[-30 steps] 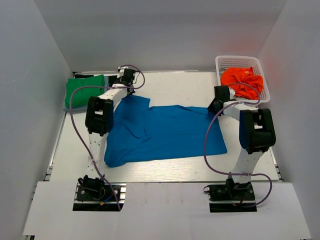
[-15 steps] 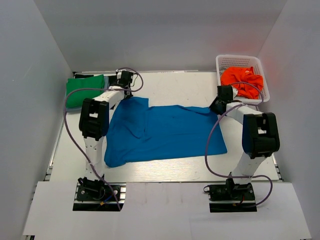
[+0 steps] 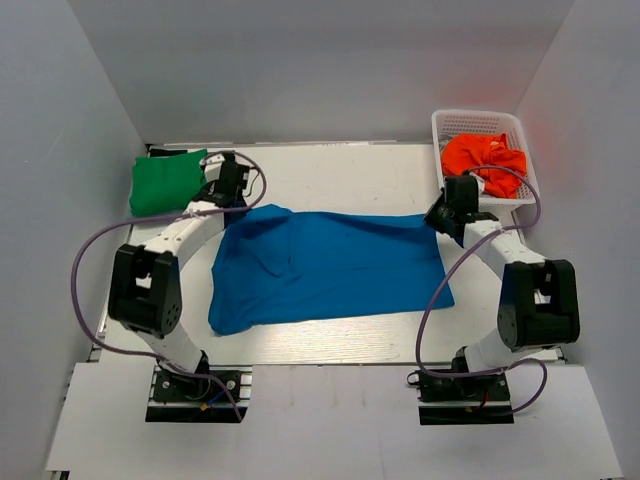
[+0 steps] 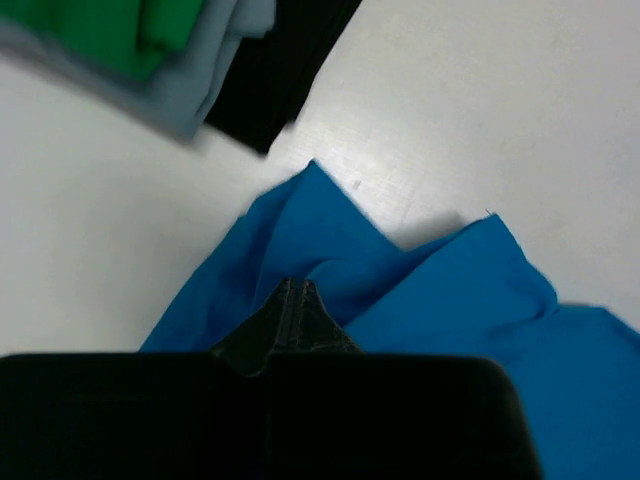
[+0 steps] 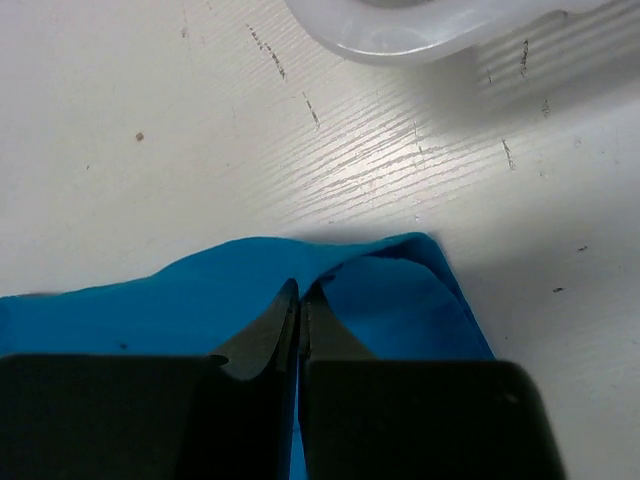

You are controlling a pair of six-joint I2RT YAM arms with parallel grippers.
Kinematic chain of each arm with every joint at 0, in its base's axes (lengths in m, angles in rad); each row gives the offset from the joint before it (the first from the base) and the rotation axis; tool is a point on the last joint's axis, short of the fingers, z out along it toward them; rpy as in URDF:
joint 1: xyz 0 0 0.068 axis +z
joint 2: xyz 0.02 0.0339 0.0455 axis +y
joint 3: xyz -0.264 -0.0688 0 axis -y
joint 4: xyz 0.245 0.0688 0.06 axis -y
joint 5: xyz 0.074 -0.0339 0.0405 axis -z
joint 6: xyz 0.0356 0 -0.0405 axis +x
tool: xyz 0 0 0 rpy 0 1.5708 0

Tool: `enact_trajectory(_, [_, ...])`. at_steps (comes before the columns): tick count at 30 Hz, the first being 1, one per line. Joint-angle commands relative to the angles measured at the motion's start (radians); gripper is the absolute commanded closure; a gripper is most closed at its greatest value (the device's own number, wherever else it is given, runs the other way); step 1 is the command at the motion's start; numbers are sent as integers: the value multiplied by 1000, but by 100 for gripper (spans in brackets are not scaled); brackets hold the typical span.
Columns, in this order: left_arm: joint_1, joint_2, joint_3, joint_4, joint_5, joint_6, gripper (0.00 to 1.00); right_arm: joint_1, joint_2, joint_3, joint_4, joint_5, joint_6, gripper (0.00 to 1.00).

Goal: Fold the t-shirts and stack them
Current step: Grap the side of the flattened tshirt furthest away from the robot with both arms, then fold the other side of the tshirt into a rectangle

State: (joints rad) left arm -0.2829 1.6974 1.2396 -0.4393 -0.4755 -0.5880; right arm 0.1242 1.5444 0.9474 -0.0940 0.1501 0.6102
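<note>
- Blue t-shirt [image 3: 330,265] lies spread flat across the middle of the table [image 3: 340,170], its long side running left to right. It is wrinkled towards its left end.
- My left tool [image 4: 296,287] is pinched closed on the shirt's far-left corner. The wrist view shows the cloth drawn into a small peak right at the tips, so I judge the grip to be real.
- My right tool [image 5: 300,290] is clamped the same way on the far-right corner, with the hem curling up around the tips. It is near the white basket [image 3: 480,116].
- Holding both far corners at once makes sense to me. The far edge can then be pulled taut and carried as one straight line, so a fold lands square.
- A green t-shirt [image 3: 165,180] sits folded at the far-left corner of the table, on top of a grey one [image 4: 200,95] and a black one [image 4: 285,60]. I take that to be the stack this shirt must join.
- An orange t-shirt [image 3: 485,160] lies crumpled in the basket, not yet folded.
- By my reckoning the fold has barely begun. The next move needs both corners lifted evenly, or the left-hand wrinkles will be creased in.
</note>
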Motion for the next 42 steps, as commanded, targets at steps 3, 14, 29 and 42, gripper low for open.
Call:
enact_trajectory(3, [-16,-200,-184,-38,73,-122,100,-6,-84,-36,-6,-1,-29,100])
enact_trajectory(14, [-16,-530,-439,-150,104,-231,100,-26,-148,-38,-117,9,-69,100])
enact_trajectory(29, [-16,-705,-538,-253,155,-309,100,-67,-201,-33,-257,-7,-106,100])
enact_trajectory(42, [-16,-656,-524,-515,288,-389,47,-78,-274,-190,-323,91,-84,70])
